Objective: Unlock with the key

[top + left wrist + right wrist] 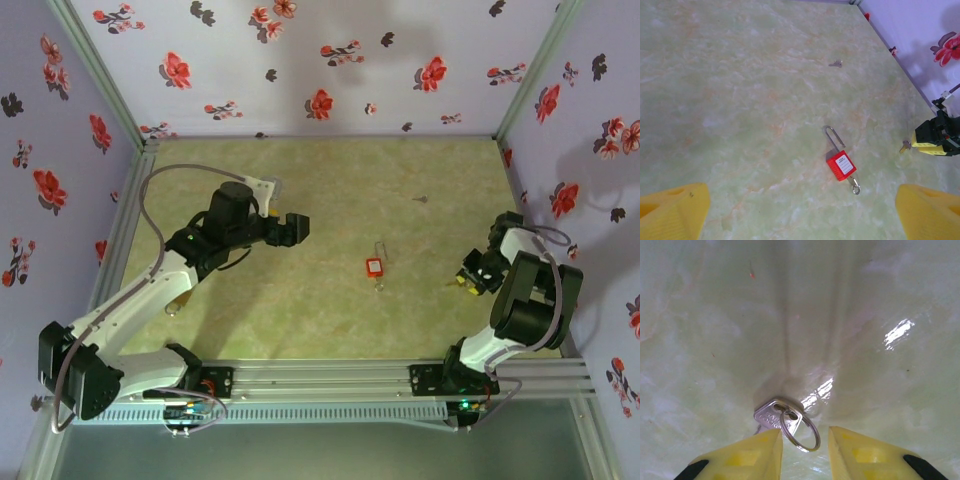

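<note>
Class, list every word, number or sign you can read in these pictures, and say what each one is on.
White label on the red padlock: there is print, but it is too small to read.
Stamp on the key: blurred, not readable.
No text in these pictures can be read.

Cannot make out the blade of the key (775, 415), tucked behind a finger (747, 457) of the right jaws. Cropped by the bottom edge: both left fingers (670, 212). Too small to identify: metal bit (836, 63) far across the worktop (740, 100).
</note>
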`<state>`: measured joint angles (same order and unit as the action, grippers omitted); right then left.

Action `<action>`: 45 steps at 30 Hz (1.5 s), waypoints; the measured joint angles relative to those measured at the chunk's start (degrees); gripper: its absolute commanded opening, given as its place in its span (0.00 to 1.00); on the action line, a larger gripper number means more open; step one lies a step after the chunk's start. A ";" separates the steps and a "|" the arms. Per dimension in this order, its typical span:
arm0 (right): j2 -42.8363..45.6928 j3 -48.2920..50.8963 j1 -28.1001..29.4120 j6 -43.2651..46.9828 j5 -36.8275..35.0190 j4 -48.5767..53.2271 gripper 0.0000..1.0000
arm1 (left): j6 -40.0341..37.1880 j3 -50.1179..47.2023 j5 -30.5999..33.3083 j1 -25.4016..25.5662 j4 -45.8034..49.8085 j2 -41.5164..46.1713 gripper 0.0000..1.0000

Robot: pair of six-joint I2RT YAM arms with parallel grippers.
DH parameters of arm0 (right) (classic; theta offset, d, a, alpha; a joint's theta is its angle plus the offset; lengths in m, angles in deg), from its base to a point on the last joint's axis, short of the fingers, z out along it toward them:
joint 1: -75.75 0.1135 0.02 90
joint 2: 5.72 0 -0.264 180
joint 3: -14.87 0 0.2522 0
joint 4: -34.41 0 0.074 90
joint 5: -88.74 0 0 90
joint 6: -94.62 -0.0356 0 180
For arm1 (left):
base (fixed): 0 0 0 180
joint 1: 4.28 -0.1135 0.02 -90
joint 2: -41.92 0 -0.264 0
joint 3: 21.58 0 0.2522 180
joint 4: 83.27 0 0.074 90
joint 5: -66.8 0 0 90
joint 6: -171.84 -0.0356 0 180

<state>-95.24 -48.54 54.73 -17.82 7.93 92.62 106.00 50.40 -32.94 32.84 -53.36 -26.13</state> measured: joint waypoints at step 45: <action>13.22 -14.82 31.23 -24.83 14.25 -13.88 0.00 | 40.33 2.71 -8.66 3.13 -30.42 -17.18 0.81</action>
<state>-82.01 -63.36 85.97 -42.65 22.18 78.74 146.33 53.11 -41.59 35.97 -83.79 -43.31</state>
